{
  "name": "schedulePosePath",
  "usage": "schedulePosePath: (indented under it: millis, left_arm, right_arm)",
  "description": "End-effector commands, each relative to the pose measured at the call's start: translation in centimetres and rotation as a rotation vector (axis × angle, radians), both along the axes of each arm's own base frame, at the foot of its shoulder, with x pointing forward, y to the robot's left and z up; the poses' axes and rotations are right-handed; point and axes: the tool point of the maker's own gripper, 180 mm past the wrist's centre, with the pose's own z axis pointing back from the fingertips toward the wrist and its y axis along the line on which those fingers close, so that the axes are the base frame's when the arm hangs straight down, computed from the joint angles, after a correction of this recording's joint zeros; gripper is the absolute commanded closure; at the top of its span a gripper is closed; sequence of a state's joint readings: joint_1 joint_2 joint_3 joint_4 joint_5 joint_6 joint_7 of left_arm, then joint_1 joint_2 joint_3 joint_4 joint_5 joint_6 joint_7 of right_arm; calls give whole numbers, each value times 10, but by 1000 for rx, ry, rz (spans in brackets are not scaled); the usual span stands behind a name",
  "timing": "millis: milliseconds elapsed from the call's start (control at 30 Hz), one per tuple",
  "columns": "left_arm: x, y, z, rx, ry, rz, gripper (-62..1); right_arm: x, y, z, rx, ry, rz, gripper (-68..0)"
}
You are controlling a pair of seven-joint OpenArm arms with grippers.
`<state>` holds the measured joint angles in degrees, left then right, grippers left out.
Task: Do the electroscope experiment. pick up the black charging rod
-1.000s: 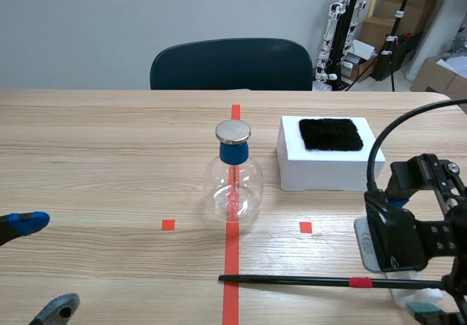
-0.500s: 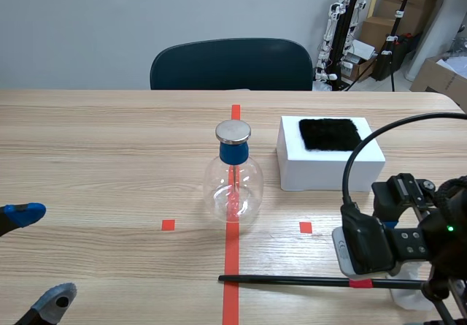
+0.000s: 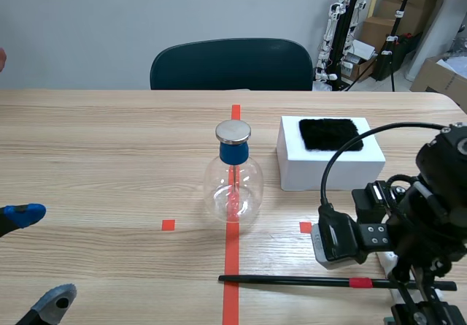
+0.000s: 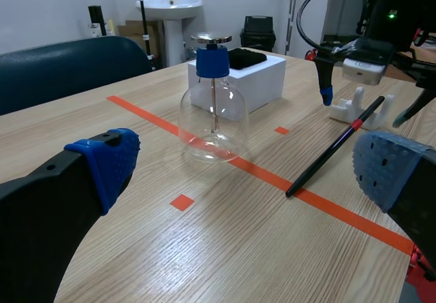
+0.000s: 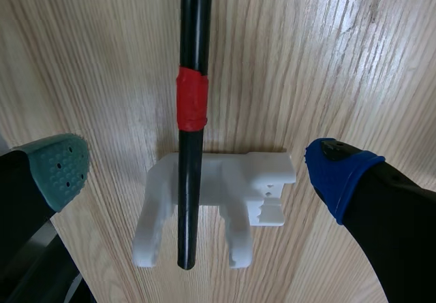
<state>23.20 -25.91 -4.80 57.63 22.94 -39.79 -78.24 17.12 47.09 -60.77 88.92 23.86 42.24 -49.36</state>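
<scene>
Black right claw wide, seemingly empty

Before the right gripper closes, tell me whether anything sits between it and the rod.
Nothing visible does. The right gripper is open and straddles the rod, with bare table on either side. The only other thing there is the white stand under the rod's end. Its prongs flank the rod, so closing low might catch them.
</scene>
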Motion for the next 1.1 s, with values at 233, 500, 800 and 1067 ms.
schedulePosePath:
  millis: [233, 500, 800, 1067]
  left_arm:
    - [0, 3, 9, -10, -23, 1, -623]
    - [-13, 19, 2, -64, -5, 54, -623]
    - [-18, 28, -17, -32, 14, 67, -623]
    - [-13, 31, -19, -39, 16, 88, -623]
  right_arm:
    - [3, 7, -7, 13, 21, -30, -519]
    - [7, 17, -5, 37, 7, -22, -501]
    - [13, 16, -5, 24, -24, -1, -501]
    - [14, 16, -5, 23, -32, 4, -497]
